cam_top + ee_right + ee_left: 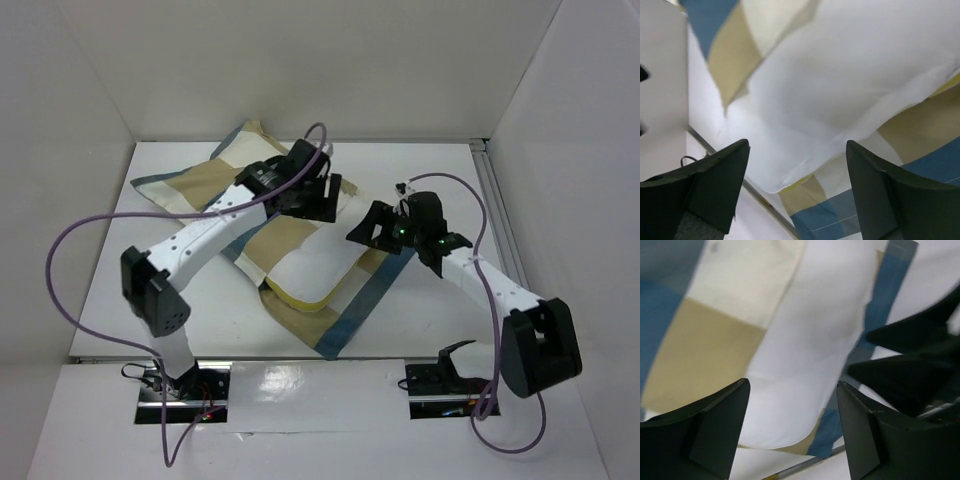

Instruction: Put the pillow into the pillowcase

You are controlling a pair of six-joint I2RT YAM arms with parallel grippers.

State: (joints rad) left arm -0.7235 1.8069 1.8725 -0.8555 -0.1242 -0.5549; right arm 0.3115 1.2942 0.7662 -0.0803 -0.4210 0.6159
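Both arms reach inward, left end effector (pixel 792 384) and right end effector (pixel 797 143) each with jaws wide apart.

We're seeing the pillow (pixel 312 268) as smooth matt white cloth, the pillowcase (pixel 190 185) as thin matt cloth, upper left. The left gripper (pixel 792 385) is looking like matt black plastic, the table (pixel 430 190) smooth white.

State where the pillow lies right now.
In the top view, the pillow lies mid-table, partly covered by the pillowcase, just left of the right gripper.
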